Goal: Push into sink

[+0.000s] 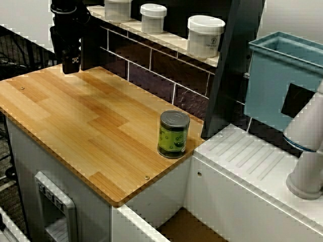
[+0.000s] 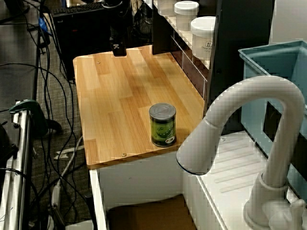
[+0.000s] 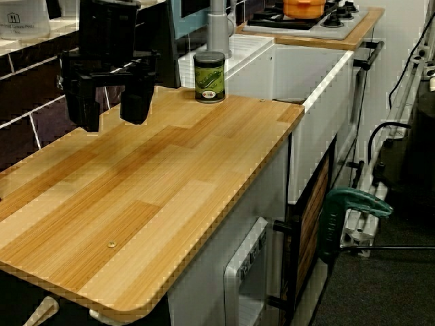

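Note:
A green can (image 1: 174, 133) with a silver lid stands upright on the wooden counter (image 1: 75, 116), near the corner next to the sink; it also shows as the can (image 2: 162, 124) and the can (image 3: 209, 77). The sink (image 1: 187, 227) lies just below that counter edge, with a brown bottom and a white rim (image 3: 332, 76). My black gripper (image 3: 112, 112) hangs over the counter's opposite end, far from the can. Its fingers (image 3: 136, 102) are apart and hold nothing. In the other views the gripper (image 1: 70, 63) (image 2: 118, 48) points straight down.
White jars (image 1: 205, 35) line a shelf behind the counter. A light blue tub (image 1: 282, 85), a white ribbed draining surface (image 1: 252, 161) and a white faucet (image 2: 249, 124) stand beyond the sink. A stove with an orange pot (image 3: 306, 7) lies further off. Cables (image 2: 48, 96) run on the floor.

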You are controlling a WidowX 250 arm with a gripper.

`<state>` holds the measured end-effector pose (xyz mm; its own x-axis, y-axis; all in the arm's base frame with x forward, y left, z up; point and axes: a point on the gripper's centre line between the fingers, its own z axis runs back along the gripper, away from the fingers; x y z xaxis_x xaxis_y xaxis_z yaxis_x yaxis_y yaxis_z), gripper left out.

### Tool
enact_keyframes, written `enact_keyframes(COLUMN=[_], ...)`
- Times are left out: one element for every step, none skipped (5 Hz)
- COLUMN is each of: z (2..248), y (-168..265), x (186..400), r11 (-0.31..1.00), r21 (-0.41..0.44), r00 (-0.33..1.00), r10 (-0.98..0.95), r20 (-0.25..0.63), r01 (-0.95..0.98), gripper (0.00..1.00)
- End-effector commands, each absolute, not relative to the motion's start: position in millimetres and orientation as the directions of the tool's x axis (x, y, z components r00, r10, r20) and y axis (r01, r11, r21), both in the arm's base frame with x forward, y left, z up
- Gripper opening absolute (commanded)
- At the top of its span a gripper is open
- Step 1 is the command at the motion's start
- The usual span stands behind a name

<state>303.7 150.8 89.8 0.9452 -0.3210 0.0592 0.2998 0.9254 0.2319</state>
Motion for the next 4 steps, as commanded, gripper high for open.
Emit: enact_keyframes(z=[90, 98, 92, 88], y=[151, 169, 178, 170], x=[304, 305, 307, 313], r11=[0.925, 0.941, 0.945, 0.938], r21=[0.232, 0.211, 0.204, 0.207], r00=[0.945, 0.949, 0.946, 0.941], r10=[-0.321, -0.293, -0.289, -0.309], r20=[0.059, 0.114, 0.148, 0.136], r01=[0.3, 0.265, 0.257, 0.278], gripper=[1.0, 1.0, 1.0, 1.0])
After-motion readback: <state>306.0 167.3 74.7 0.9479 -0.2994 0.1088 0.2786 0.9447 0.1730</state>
